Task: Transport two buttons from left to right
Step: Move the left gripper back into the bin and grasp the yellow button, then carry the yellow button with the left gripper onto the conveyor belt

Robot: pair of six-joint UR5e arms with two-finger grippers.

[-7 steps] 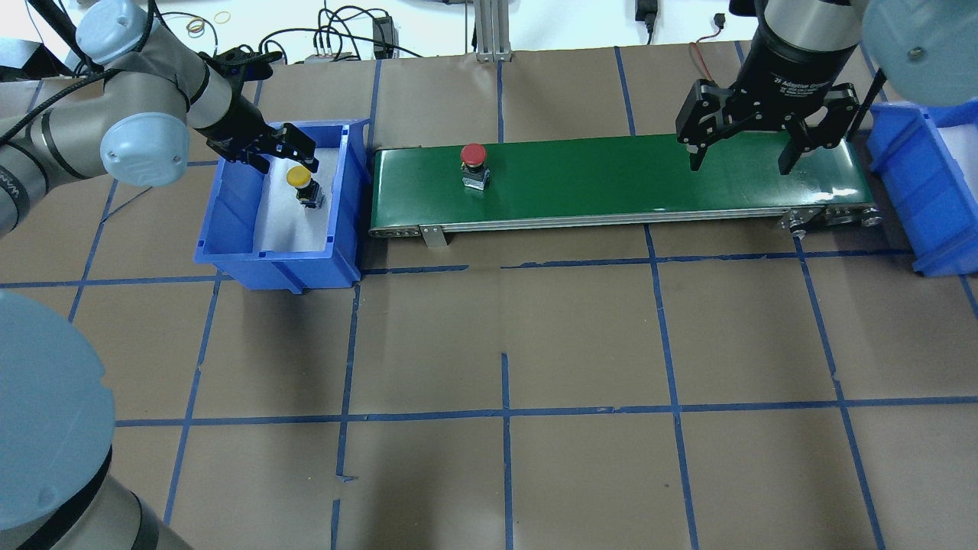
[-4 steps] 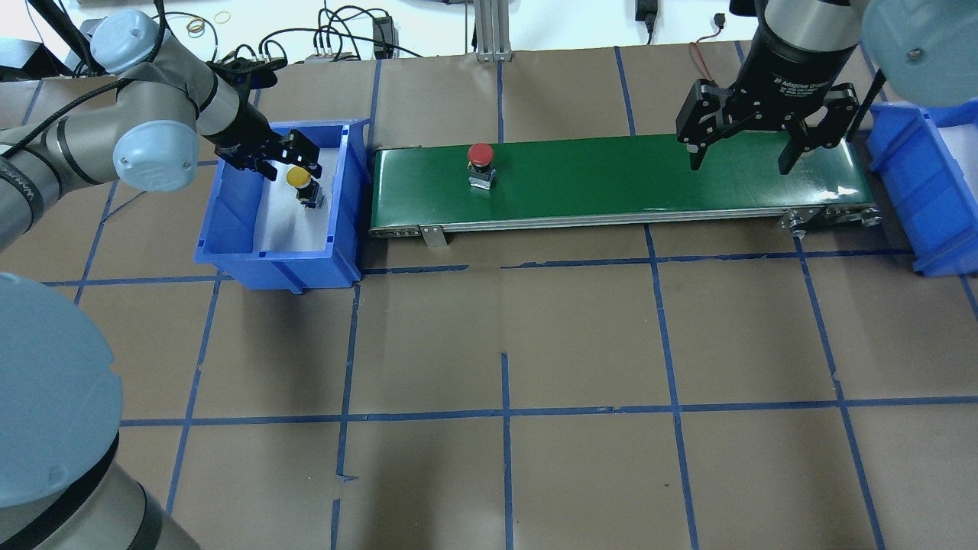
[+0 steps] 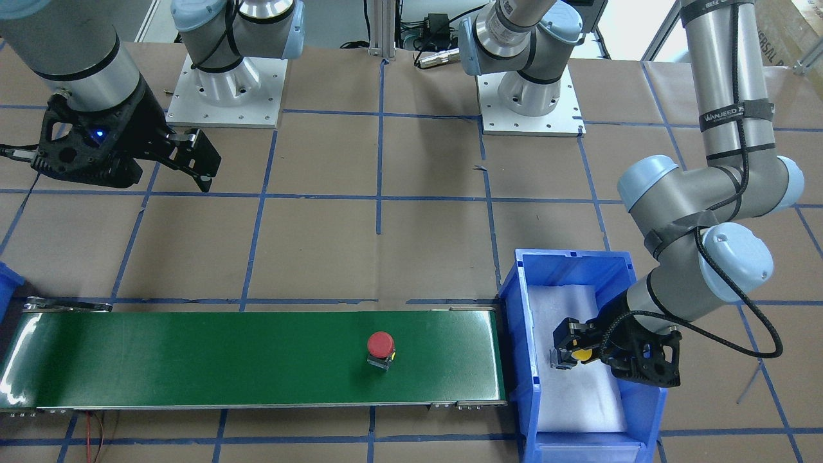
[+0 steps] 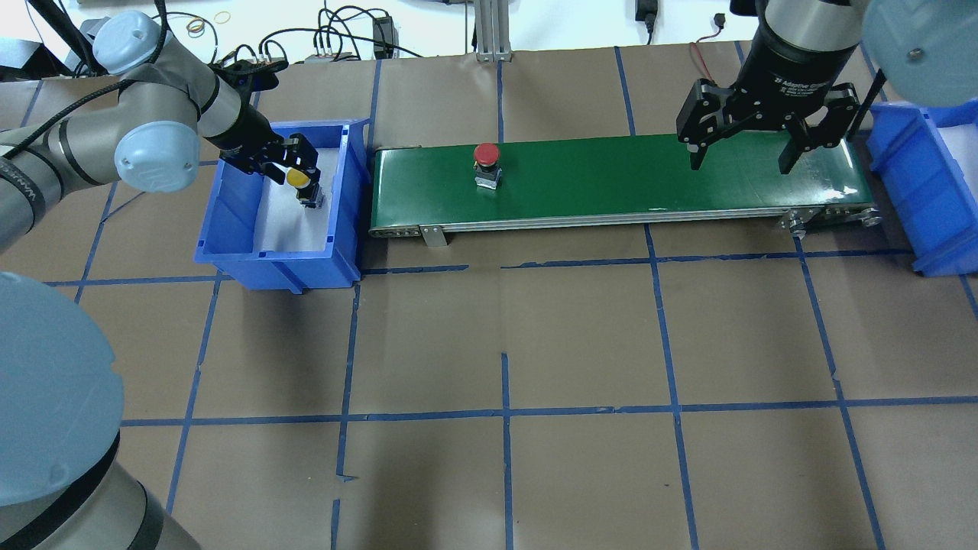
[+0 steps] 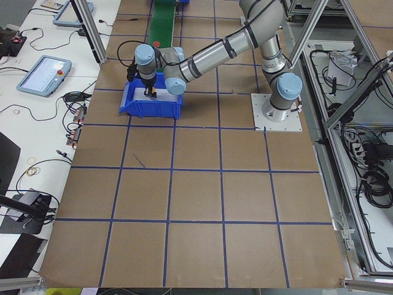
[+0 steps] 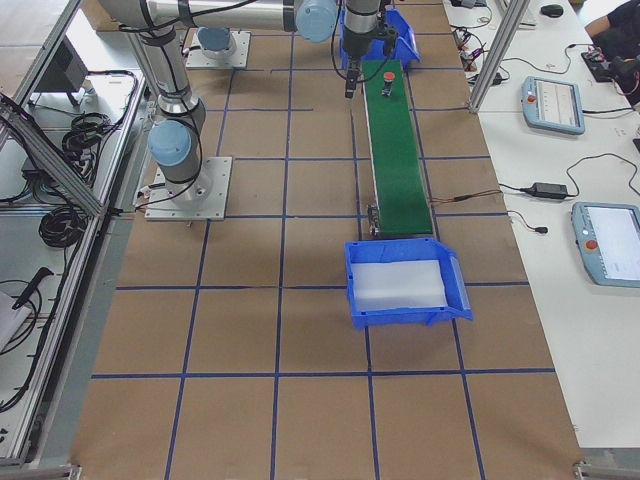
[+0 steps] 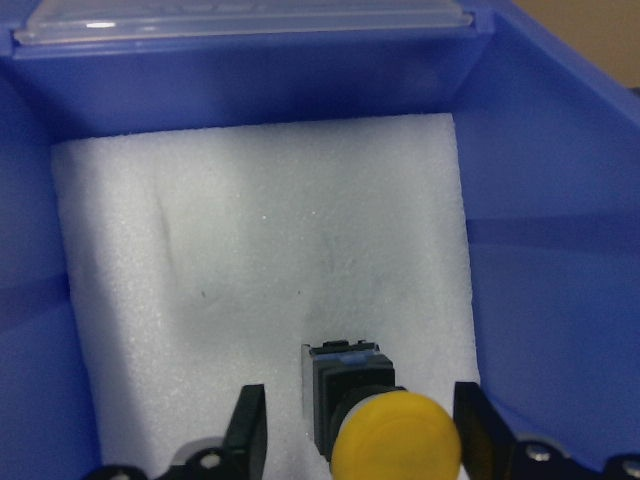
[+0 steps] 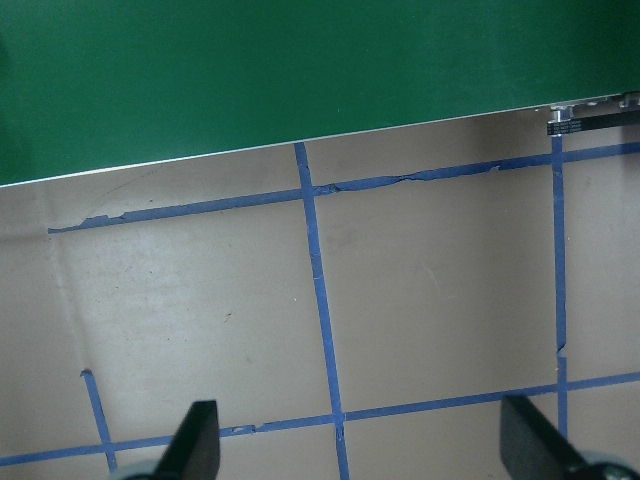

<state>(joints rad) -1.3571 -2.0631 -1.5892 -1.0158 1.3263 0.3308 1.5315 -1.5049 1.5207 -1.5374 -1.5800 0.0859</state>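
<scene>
We count two arms, the left arm (image 3: 714,64) and the right arm (image 3: 71,38), each of brushed silver-grey tube with pale blue caps (image 3: 736,260) over the rounded joints. Along the left one runs a black cable (image 3: 737,71), bound by a black strap (image 3: 733,116) with white lettering (we read it as WANJEED). Each stands on a square pale base plate (image 3: 183,109) ringed with small screws. The right gripper (image 4: 739,166) is a black open-framed linkage under a black collar (image 4: 798,76) with white print, and a blue light (image 3: 96,135) on its housing. The left gripper (image 3: 574,354) is black likewise, with flat black fingers (image 7: 250,430).
</scene>
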